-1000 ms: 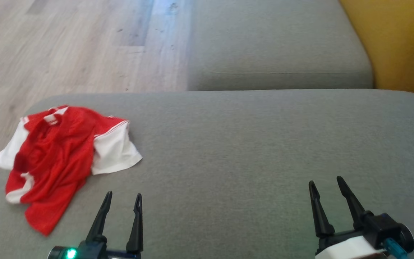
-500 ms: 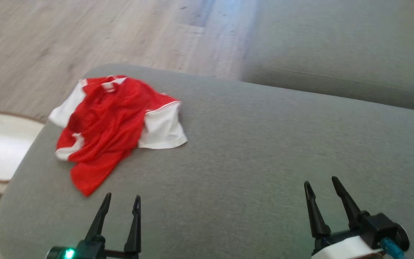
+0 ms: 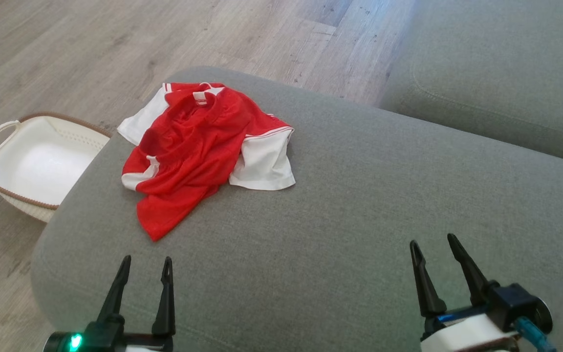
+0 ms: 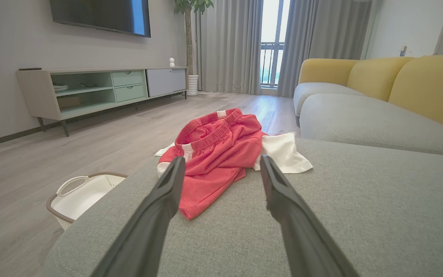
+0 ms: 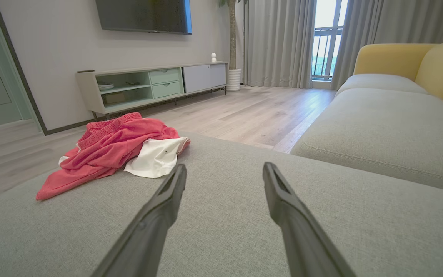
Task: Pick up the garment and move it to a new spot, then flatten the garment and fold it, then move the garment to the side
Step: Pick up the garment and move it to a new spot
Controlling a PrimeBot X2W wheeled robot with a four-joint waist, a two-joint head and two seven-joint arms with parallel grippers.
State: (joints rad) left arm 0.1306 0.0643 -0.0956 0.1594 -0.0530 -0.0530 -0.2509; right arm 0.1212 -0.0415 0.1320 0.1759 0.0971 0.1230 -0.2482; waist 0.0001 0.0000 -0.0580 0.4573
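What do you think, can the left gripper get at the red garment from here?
Probably yes. The left gripper is open and empty, the red garment lies ahead of it, and only bare grey cushion lies between them. It would have to move forward.

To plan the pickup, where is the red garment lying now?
In the head view the garment lies crumpled at the far left corner of the grey cushion, near the white basket, ahead of the left pincer.

You'll find the garment [image 3: 198, 142] bunched, its lower layers hidden; the cushion [image 3: 359, 220] hides part of the basket [image 3: 37, 164]; the top edge cuts off the TV [image 4: 98, 13].
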